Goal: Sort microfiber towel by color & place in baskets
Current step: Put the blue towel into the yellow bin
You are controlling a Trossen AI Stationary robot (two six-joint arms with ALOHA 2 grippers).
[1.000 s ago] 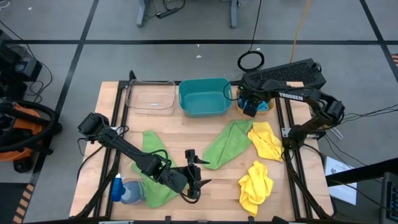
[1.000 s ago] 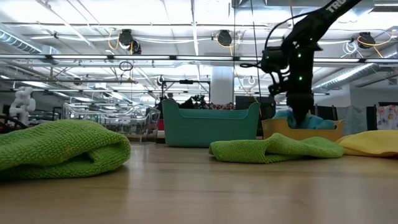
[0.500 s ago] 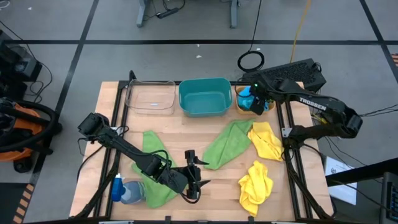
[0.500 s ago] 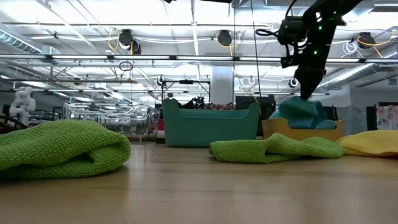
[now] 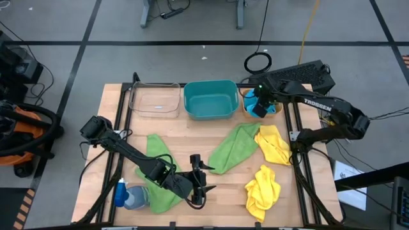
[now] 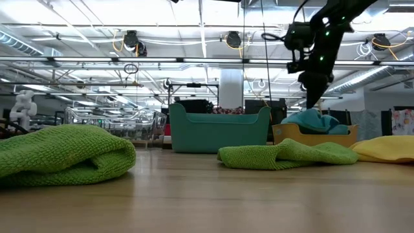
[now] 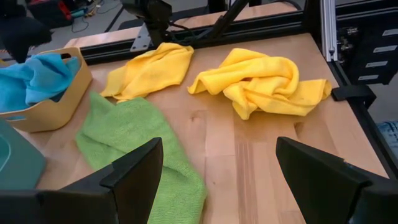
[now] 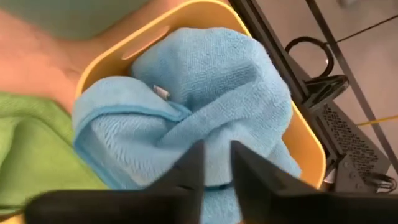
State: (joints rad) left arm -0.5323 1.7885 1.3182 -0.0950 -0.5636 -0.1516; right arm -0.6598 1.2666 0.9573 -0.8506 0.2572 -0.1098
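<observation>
— Your right gripper point(image 8: 213, 163)?
— Fingers nearly closed, empty, just above the blue towel point(image 8: 205, 106) in the orange basket point(image 5: 276, 108); lower than half a second ago.
— Left gripper point(image 7: 217, 180)?
— Wide open, unmoved.

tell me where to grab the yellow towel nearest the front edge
Pinch the raised fold across the middle of the crumpled yellow towel, coming straight down from above. It lies bunched in ridges, so the folds stand proud of the table, while its edges lie flat and give fingers little to catch.
</observation>
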